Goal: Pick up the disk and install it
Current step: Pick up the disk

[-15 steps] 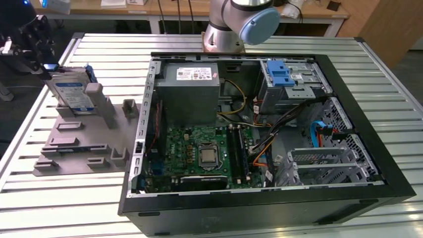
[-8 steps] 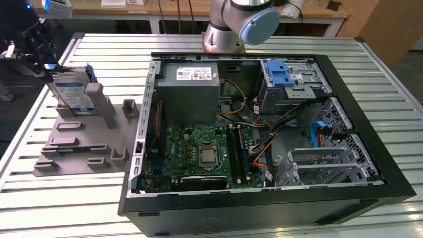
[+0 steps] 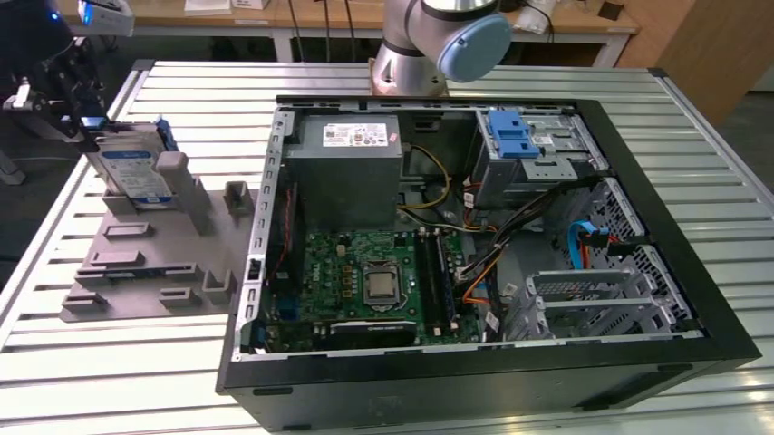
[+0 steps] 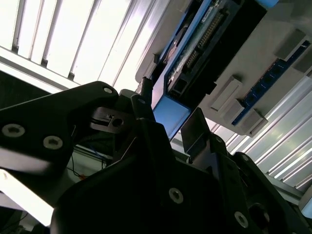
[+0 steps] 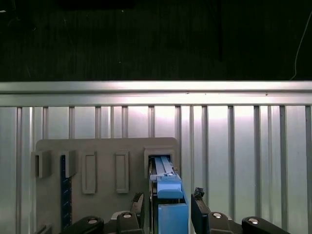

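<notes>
My gripper (image 5: 168, 197) is spread, with one finger (image 5: 139, 202) on each side of the disk (image 5: 169, 217). In the first wrist view a thin dark gap separates each finger from the blue carrier frame, so I straddle the disk without pinching it. In the second wrist view the blue end of the carrier sits right between my fingertips. The disk stands upright on its edge in a slot of the grey holder plate (image 3: 145, 272). In the exterior view my gripper is at the disk's upper edge.

The plate lies on the slatted metal table (image 3: 109, 362), at the exterior view's left of the open computer case (image 3: 677, 272). Plate and case sit just beside each other. Inside the case, the drive cage (image 3: 550, 163) with its blue latch is well apart from the disk.
</notes>
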`<move>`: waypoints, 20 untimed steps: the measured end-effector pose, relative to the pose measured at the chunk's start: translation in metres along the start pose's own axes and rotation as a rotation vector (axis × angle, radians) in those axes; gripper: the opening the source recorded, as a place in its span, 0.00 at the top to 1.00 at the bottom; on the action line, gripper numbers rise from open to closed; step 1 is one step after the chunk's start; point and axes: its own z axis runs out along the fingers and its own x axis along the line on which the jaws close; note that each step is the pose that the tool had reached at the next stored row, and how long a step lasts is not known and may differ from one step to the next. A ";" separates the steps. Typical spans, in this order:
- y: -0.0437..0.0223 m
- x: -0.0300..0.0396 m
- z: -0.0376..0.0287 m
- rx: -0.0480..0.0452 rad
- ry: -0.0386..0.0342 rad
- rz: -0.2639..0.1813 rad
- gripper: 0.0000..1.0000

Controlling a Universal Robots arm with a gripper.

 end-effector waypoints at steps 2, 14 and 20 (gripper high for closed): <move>0.0000 -0.0003 0.0014 0.0000 0.0000 0.000 0.49; 0.0000 -0.0002 0.0084 -0.0001 0.0000 0.000 0.49; -0.0001 -0.0002 0.0099 -0.0002 0.0000 0.000 0.49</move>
